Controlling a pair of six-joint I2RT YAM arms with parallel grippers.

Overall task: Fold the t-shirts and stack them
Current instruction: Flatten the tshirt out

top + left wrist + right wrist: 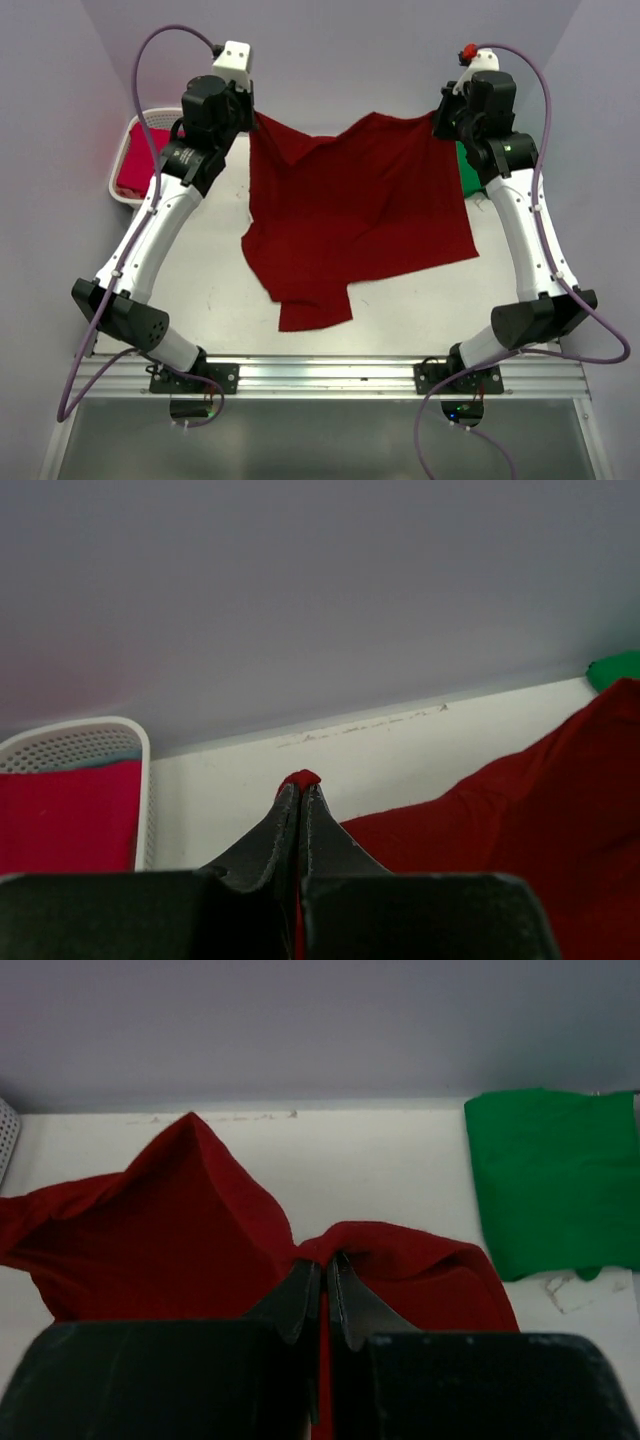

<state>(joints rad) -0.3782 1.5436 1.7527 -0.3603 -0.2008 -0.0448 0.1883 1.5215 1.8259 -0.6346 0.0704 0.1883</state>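
White tabletop point(210, 290) under maroon t-shirt point(360, 210), far corners clamped in left hand point(300, 792), right hand point(325, 1265)

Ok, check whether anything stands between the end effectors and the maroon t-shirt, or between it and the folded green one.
Nothing visible does. The left end effector and right end effector are each shut on the far edge of the maroon t-shirt. Only bare table lies between it and the green t-shirt.

Maroon tee point(360, 215) outspread mid-table; green tee point(550, 1175) folded alongside
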